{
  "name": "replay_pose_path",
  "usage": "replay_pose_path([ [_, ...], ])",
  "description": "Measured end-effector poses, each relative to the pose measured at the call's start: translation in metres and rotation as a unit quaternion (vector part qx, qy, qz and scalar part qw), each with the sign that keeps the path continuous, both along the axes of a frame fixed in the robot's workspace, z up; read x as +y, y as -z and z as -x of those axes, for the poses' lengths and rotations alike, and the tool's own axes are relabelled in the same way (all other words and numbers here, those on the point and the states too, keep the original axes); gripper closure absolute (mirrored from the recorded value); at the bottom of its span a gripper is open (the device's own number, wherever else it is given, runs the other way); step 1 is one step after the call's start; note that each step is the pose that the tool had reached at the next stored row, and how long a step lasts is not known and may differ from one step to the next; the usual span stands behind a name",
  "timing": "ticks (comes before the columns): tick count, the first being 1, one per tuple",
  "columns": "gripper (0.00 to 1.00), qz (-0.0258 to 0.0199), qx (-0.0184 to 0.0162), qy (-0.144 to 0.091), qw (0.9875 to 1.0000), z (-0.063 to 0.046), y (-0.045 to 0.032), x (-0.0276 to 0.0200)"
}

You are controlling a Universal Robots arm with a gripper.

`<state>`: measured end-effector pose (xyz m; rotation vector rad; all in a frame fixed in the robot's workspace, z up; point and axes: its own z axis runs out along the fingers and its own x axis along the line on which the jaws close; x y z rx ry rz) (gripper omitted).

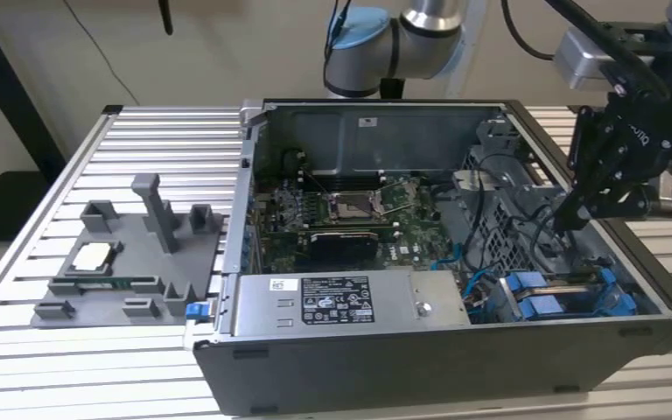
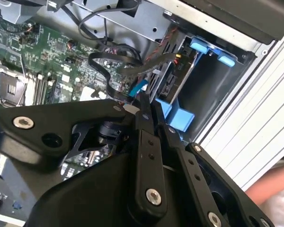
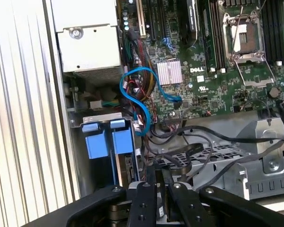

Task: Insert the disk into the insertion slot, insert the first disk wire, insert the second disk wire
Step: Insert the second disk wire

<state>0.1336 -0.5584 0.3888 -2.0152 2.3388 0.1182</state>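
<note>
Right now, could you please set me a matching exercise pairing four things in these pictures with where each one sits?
Things: 1 power-supply box; 2 grey fixture tray; 3 pincer; 4 processor socket.
Places: A middle of the green board; B on the slatted table, exterior view's left; C inside the case, along its near wall; D over the black cables, exterior view's right.
Pairs: 1-C; 2-B; 3-D; 4-A.

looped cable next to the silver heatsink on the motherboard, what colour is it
The looped cable is bright blue, clearest in the first wrist view.
</note>
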Motion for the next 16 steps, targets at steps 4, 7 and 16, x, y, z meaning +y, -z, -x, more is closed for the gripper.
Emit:
replay_pose_path([
  [4,0.84,0.0,-0.0122,0.0,0.9999,0.005,0.0004,-0.0082],
  [7,0.84,0.0,-0.0202,-0.001,0.9998,0.008,0.0008,-0.0135],
  [16,0.84,0.0,-0.0609,-0.002,0.9981,0.024,0.0046,-0.0151],
])
